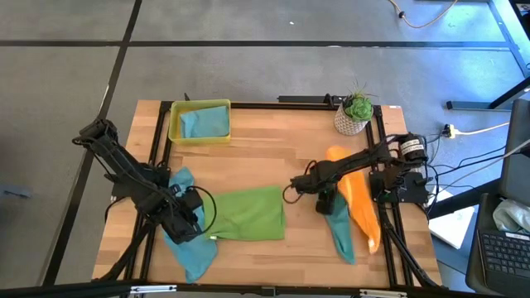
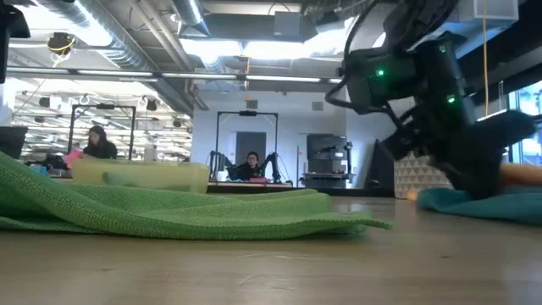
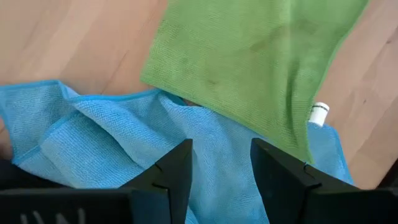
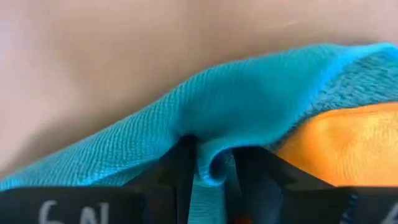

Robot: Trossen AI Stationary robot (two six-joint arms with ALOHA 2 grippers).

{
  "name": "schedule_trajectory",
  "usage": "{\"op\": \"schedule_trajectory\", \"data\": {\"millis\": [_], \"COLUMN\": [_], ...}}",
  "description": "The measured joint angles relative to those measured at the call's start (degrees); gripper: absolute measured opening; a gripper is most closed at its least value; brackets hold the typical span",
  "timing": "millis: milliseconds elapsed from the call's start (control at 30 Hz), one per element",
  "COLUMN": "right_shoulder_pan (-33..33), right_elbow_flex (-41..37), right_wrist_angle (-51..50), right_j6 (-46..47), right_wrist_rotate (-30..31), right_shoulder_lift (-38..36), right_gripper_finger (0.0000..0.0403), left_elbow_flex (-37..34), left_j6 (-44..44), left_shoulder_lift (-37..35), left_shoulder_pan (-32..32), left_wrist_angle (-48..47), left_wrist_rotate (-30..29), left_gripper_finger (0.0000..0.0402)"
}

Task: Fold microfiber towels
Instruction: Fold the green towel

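Note:
A lime green towel (image 1: pixel 247 213) lies flat at the table's middle, its left edge over a light blue towel (image 1: pixel 189 248). My left gripper (image 3: pixel 221 163) hangs open above that blue towel (image 3: pixel 124 143) and touches nothing. At the right, a teal towel (image 1: pixel 341 230) lies beside an orange towel (image 1: pixel 359 199). My right gripper (image 1: pixel 325 204) points down at the teal towel's far end and is shut on it. Another light blue towel (image 1: pixel 205 122) lies in the tray. My right gripper pinches a raised fold of the teal towel (image 4: pixel 211 169) between its two fingers, close to the hemmed edge (image 4: pixel 261 68). The fingers come from above, pointing down. The rest of the towel (image 2: pixel 500 203) lies on the table beside the orange towel (image 4: pixel 348 143).
A yellow-green tray (image 1: pixel 199 136) stands at the far left. A potted plant (image 1: pixel 356 114) stands at the far right corner. Bare wood lies between the green and teal towels. People sit at desks in the room beyond the table.

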Motion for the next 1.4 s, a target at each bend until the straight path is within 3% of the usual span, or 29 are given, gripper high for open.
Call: {"op": "schedule_trajectory", "data": {"millis": [333,467,600,700,833,1033,1133,1400], "right_shoulder_pan": [-2.6,-4.0,-6.2,-8.4,-11.9,-14.7,-14.6,-14.5], "right_elbow_flex": [0.1,-2.6,-7.6,-11.0,-14.9,-18.0,-17.9,-17.9], "right_wrist_angle": [10.8,24.3,40.2,47.1,53.6,67.8,70.2,71.8], "right_j6": [6.5,8.1,15.1,18.7,21.3,30.1,31.9,34.3], "right_wrist_rotate": [-1.2,-9.0,-19.6,-24.0,-28.6,-27.5,-24.6,-23.0], "right_shoulder_lift": [-18.8,-18.8,-15.5,-13.7,-12.8,-12.9,-12.9,-9.1], "right_gripper_finger": [0.0117,0.0118,0.0126,0.0137,0.0144,0.0144,0.0144,0.0144], "left_elbow_flex": [0.0,0.0,-1.0,-4.9,-14.5,-29.5,-32.9,-34.0], "left_j6": [-4.2,-10.7,-24.1,-29.0,-26.6,-26.4,-29.8,-33.5], "left_shoulder_lift": [0.0,0.0,-0.8,-4.0,-12.7,-29.7,-35.7,-35.7], "left_shoulder_pan": [1.5,3.9,7.2,8.8,11.6,14.4,14.7,14.8], "left_wrist_angle": [-4.2,-4.2,-3.0,4.4,20.4,37.2,37.1,28.5], "left_wrist_rotate": [0.1,-1.4,0.0,0.9,0.2,3.0,3.0,5.0], "left_gripper_finger": [0.0153,0.0153,0.0153,0.0153,0.0146,0.013,0.013,0.013]}}
